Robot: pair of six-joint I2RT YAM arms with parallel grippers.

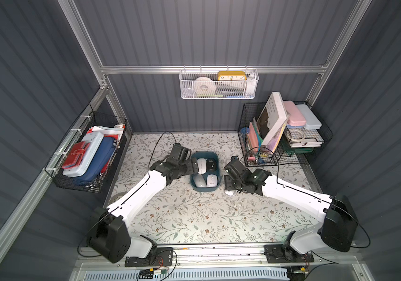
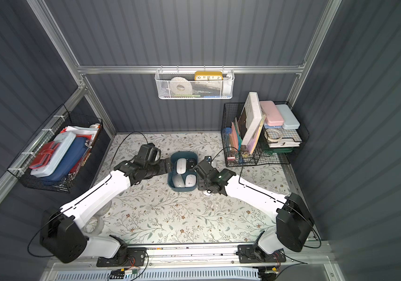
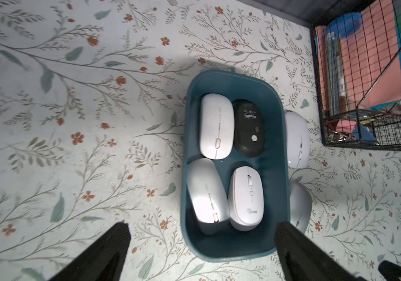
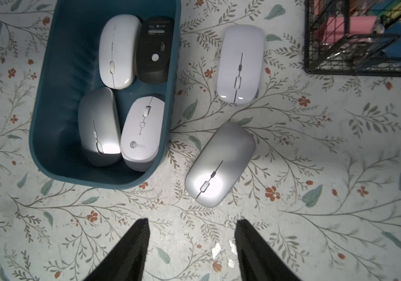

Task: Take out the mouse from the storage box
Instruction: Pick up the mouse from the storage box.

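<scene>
Four mice lay in the storage box (image 3: 277, 170), long axes along its length; the white mouse (image 3: 216, 126) and silver mouse (image 3: 206, 192) had their wheel ends toward the robot, the logo mouse (image 3: 247, 198) pointed away, and the black mouse (image 3: 249, 129) lay belly-up. I judged the shells light, rigid and slick, best pinched across the narrow flanks. The left gripper (image 3: 201, 227) held its jaws wide above the box; the right gripper (image 4: 192, 222) had jaws apart and empty over the surface (image 4: 316, 219).
</scene>
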